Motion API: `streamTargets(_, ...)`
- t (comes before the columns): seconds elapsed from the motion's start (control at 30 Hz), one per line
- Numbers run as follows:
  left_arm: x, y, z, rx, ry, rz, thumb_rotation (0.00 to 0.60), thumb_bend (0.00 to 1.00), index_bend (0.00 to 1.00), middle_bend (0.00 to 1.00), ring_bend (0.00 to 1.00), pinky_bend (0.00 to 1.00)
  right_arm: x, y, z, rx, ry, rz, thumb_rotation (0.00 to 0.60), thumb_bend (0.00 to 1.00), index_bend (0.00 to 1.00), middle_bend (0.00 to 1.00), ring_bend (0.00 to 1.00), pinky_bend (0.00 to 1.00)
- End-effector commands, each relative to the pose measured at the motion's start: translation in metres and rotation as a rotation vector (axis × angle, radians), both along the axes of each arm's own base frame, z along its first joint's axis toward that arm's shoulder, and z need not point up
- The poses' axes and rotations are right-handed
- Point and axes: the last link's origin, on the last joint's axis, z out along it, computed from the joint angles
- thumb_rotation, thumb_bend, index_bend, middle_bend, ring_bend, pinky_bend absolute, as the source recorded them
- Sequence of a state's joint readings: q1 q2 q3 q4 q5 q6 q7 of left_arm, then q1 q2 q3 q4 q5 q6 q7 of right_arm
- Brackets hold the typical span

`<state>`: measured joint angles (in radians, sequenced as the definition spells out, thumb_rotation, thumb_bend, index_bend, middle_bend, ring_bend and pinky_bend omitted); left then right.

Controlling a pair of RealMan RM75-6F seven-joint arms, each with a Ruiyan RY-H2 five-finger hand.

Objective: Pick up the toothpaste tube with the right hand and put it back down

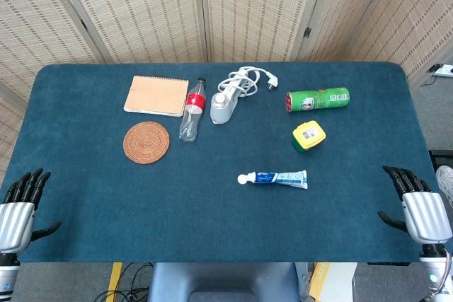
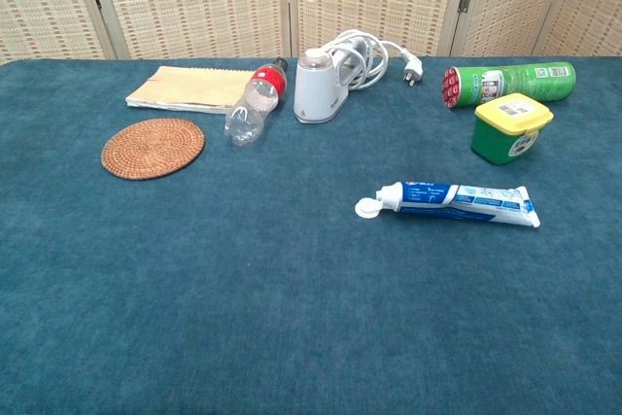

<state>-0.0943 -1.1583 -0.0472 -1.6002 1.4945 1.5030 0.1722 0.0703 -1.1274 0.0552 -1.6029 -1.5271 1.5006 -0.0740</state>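
Note:
A white and blue toothpaste tube [image 1: 274,178] [image 2: 455,202] lies flat on the blue table, cap pointing left, a little right of the middle. My right hand [image 1: 419,206] hovers at the table's near right corner, well to the right of the tube, fingers apart and holding nothing. My left hand [image 1: 20,206] sits at the near left corner, fingers spread and empty. Neither hand shows in the chest view.
Behind the tube stand a green box with a yellow lid [image 1: 309,136] and a lying green can [image 1: 318,99]. Farther left are a white device with a cord [image 1: 226,104], a plastic bottle [image 1: 192,109], a notebook [image 1: 156,95] and a woven coaster [image 1: 146,142].

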Motion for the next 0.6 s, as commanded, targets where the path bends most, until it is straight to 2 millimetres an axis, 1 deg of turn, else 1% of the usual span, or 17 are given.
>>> streamTargets(0.03,0.0,0.001,-0.001,0.014,0.018,-0.014,0.6,0.14,0.08,0.06,0.06,0.15,0.001,0.0,0.0,0.001,-0.003,0.003,0.6,0.1,0.13,0.21,0.16,0.3)
streamTargets(0.23,-0.001,0.001,-0.002,-0.002,0.023,-0.002,0.6,0.14,0.08,0.06,0.06,0.15,0.001,0.0,-0.001,0.012,-0.01,0.005,0.6,0.1,0.13,0.21,0.16,0.3)
streamTargets(0.3,-0.001,0.0,-0.002,0.0,0.021,0.0,0.6,0.14,0.08,0.06,0.06,0.15,0.002,0.0,-0.001,0.019,-0.009,0.01,0.6,0.15,0.13,0.21,0.16,0.3)
streamTargets(0.37,-0.001,0.0,-0.002,0.001,0.018,0.0,0.6,0.14,0.08,0.06,0.06,0.15,0.004,-0.002,-0.001,0.025,-0.012,0.018,0.6,0.23,0.13,0.22,0.16,0.3)
streamTargets(0.43,-0.001,0.0,-0.002,-0.002,0.014,0.001,0.6,0.14,0.08,0.06,0.06,0.15,0.006,-0.005,-0.004,0.038,-0.016,0.023,0.6,0.27,0.13,0.25,0.16,0.3)
streamTargets(0.5,-0.001,-0.001,-0.003,-0.009,0.016,0.002,0.6,0.14,0.08,0.06,0.06,0.15,0.009,-0.011,-0.008,0.061,-0.014,0.032,0.6,0.27,0.13,0.26,0.16,0.3)
streamTargets(0.6,0.0,-0.001,-0.003,-0.01,0.014,0.001,0.6,0.14,0.08,0.06,0.06,0.15,0.016,-0.022,-0.016,0.094,-0.016,0.047,0.6,0.22,0.13,0.26,0.17,0.3)
